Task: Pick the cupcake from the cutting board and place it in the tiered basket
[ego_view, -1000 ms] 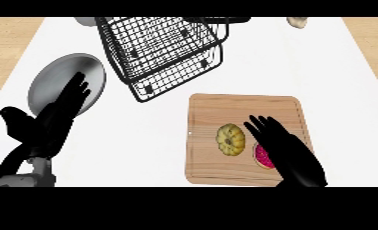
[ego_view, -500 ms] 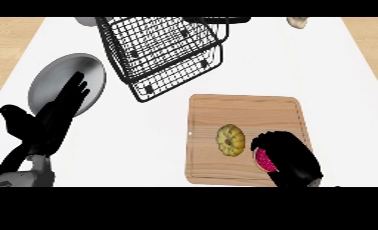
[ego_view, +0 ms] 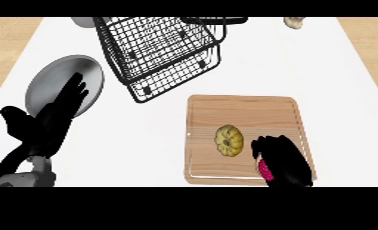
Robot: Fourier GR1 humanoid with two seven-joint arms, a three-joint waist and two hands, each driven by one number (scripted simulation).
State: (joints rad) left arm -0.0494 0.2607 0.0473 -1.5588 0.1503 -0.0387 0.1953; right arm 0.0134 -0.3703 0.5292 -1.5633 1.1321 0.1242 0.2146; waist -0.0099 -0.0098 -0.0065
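Presently noted: right hand (ego_view: 284,160) curled round pink cupcake (ego_view: 263,170) at cutting board's (ego_view: 244,109) lower right; lift straight, clear yellow squash (ego_view: 229,140), carry to tiered basket (ego_view: 159,54); left hand (ego_view: 52,119) open, resting.

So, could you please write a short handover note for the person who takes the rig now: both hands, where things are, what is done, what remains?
Right robot hand: fingers curled round the pink cupcake, low on the cutting board, near its right edge. Whether it is lifted, I cannot tell.
Left robot hand: open, resting at the left, over the grey plate.
Yellow squash-like item: on the board, just left of the right hand.
Tiered basket: behind the board, toward the left; nothing visible inside.
Done: cupcake grasped.
Left: lift it, carry it to the basket, put it in, release.
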